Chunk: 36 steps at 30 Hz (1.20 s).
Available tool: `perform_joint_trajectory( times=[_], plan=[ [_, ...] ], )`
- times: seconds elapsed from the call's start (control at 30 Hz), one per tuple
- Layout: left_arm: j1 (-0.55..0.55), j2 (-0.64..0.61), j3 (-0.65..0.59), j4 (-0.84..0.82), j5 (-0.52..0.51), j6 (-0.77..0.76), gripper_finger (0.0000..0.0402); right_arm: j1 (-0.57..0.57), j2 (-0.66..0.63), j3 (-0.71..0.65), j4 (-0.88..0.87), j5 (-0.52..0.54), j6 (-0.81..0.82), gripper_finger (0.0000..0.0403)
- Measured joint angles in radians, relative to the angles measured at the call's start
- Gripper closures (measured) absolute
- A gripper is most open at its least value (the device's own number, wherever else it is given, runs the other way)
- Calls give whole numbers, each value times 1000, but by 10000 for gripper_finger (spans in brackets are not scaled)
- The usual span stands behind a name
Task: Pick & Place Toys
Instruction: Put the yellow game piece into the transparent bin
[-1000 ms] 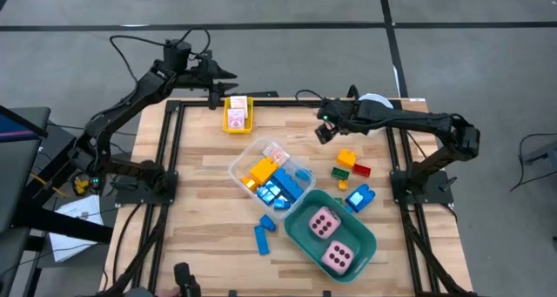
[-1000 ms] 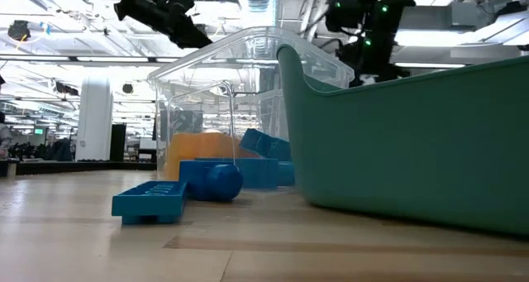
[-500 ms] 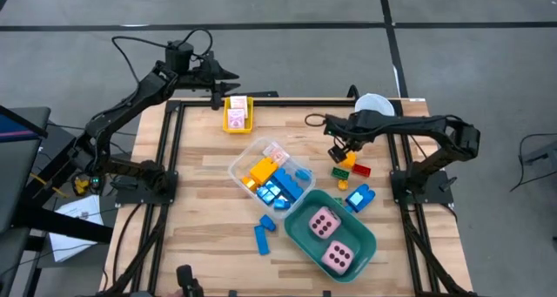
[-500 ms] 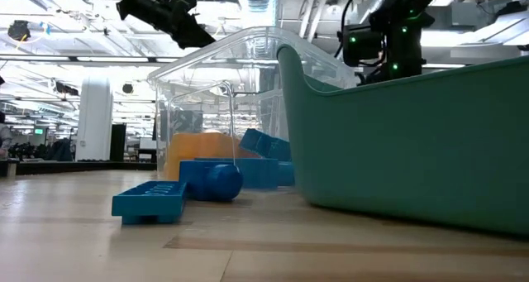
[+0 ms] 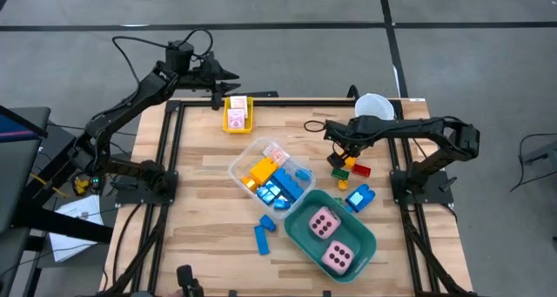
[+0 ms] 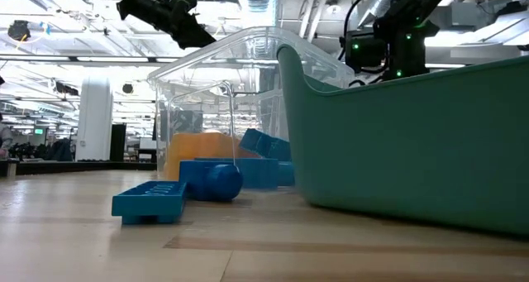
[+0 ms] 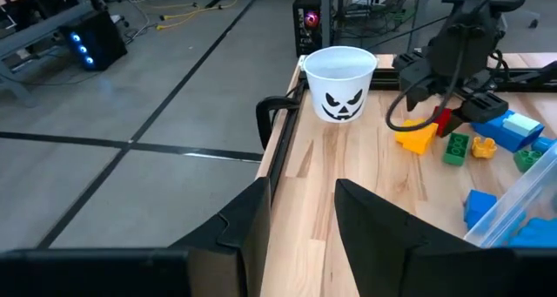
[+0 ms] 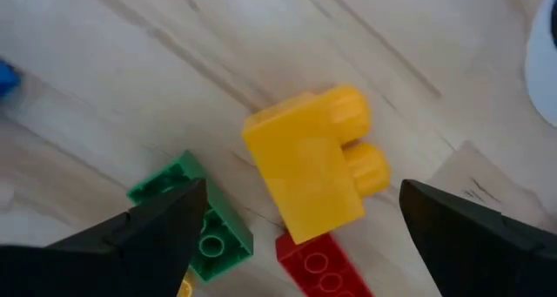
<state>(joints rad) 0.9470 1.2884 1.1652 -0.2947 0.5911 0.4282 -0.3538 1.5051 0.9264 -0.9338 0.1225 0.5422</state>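
Note:
My right gripper [image 5: 340,151] is open and points down over a yellow brick [image 8: 313,162]. Its two fingers stand on either side of the brick without touching it. The brick lies on the table at the right, beside a green brick [image 8: 196,220] and a red brick [image 8: 324,264]. Two pink dotted dice [image 5: 329,238] lie in the teal tub [image 5: 300,236]. Orange and blue bricks and a pink-white card lie in a clear box [image 5: 237,168]. My left gripper [image 7: 300,201] is open and empty, high over the table's far left edge [image 5: 228,75].
A white cup with a face [image 7: 341,84] stands at the far right corner. A yellow tray with pink-white cards [image 5: 238,114] sits at the far edge. Blue bricks lie loose by the tub [image 5: 359,197] and near the front [image 5: 264,236].
My right gripper has gone from beside the white cup toward the table's near edge and down, and now stands over the yellow brick with its fingers on either side of it. The bricks have not moved.

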Motion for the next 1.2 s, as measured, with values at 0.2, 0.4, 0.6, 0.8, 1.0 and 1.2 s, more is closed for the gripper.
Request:
perform_joint_trajectory(
  times=[0.2, 0.4, 0.6, 0.8, 1.0, 1.2],
  plan=[
    [0, 0, 0, 0, 0, 0, 275, -13, 0, -17, 16, 2, -83, 31],
    [0, 0, 0, 0, 2, -34, 275, -51, 24, -17, 60, -15, -158, 31],
    [-11, 0, 0, 0, 8, -68, 275, -55, 87, -16, 68, -73, -157, 31],
    [-28, 0, 0, 0, 8, -68, 275, -14, 160, -16, 96, -128, -125, 31],
    [-30, 0, 0, 0, 8, -68, 275, 37, 170, 7, 156, -151, -48, 31],
    [-30, 0, 0, 0, 8, -68, 275, 46, 163, 19, 161, -144, -18, 31]
  ],
)
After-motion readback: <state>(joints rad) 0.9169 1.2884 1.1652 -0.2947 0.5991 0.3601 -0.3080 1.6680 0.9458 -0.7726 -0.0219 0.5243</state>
